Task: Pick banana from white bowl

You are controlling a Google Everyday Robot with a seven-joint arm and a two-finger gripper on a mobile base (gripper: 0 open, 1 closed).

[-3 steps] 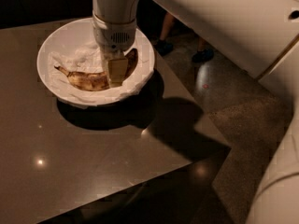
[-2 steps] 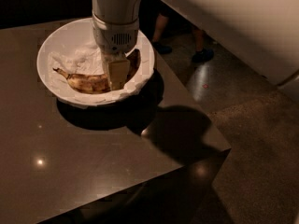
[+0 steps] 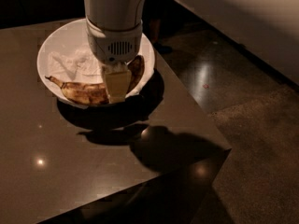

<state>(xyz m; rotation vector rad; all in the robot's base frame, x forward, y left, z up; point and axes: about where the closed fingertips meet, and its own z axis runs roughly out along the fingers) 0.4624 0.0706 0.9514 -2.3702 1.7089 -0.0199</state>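
Gripper point(image 3: 117, 87), pale cream and blunt, reaches down from a thick white cylindrical wrist housing point(image 3: 114, 22) above the bowl. Its lower end stands over the middle of the banana's curve, above the near side of the bowl. It has closed on the fruit, though the near cream part covers the spot where the two meet.

Nearest lies the dark brown glossy table point(image 3: 93, 181), one square corner jutting toward the right, with a few small bright glints on its top. A heavy shadow point(image 3: 173, 150) spreads across the top between that corner and the bowl.

Next comes the wide, shallow round white bowl point(image 3: 55, 37), standing near the table's far right edge. The curved, brown-speckled yellow banana point(image 3: 86, 93) hangs from the gripper, lifted above the bowl. Its dark stem points left, well clear of the gripper. Its body runs rightward and passes behind the gripper's tip, and its other end shows again just to the gripper's right, held in the air above the bowl. Behind the banana, crumpled white paper point(image 3: 70, 64) lines the left of the bowl, beside the wrist housing.

Beyond the table's right edge lies a dark speckled polished floor point(image 3: 243, 111) with a soft sheen.
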